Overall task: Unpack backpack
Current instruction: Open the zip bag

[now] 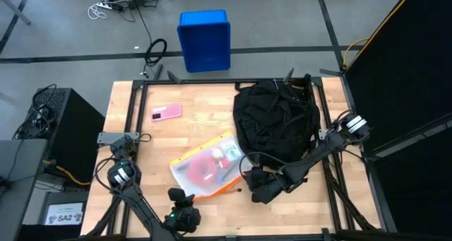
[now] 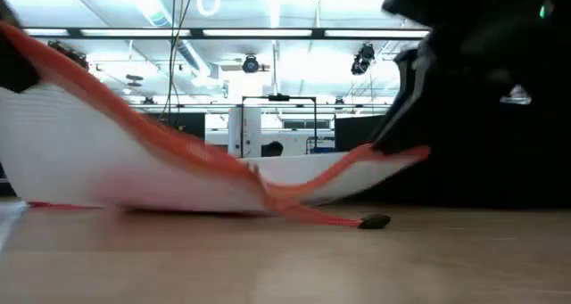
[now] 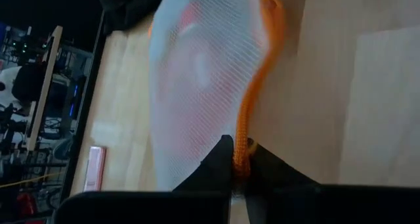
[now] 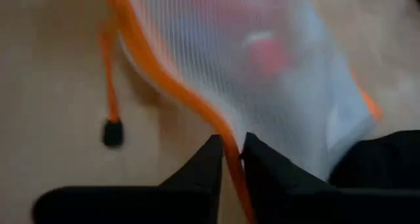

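While the backpack (image 1: 277, 121) is slumping at the right of the tabletop (image 1: 198, 124) in the high view, one item is already lying outside it, so the unpacking looks partly done; whatever is remaining inside is hidden. That item, a white mesh pouch (image 1: 207, 165) edged in orange, is resting just left of the backpack and is holding red and white things too blurred to name. The left gripper (image 3: 237, 159), at lower centre, is clamping its fingers on the pouch's orange edge. The right gripper (image 4: 233, 149) is pinching the orange trim, fingers nearly closed.
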Controlling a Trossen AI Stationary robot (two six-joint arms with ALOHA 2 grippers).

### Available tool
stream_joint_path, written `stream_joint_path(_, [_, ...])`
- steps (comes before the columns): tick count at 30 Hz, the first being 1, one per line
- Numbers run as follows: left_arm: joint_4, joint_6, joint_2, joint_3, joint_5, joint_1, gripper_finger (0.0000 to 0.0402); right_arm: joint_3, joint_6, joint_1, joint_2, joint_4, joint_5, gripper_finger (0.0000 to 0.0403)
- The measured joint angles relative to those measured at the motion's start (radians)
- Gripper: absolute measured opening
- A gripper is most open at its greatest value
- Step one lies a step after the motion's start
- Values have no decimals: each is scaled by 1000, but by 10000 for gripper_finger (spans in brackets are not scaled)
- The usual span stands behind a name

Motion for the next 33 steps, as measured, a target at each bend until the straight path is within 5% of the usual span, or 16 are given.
stream_joint_path(12, [0, 0, 0, 0, -57, 44, 0, 3, 36, 37, 19, 211, -253, 169])
stream_joint_path(22, [-2, 28, 0, 37, -120, 77, 0, 3, 59, 23, 157, 229, -267, 164])
stream_joint_path(33, [-2, 30, 0, 38, -125, 77, 0, 6, 59, -36, 174, 261, -327, 156])
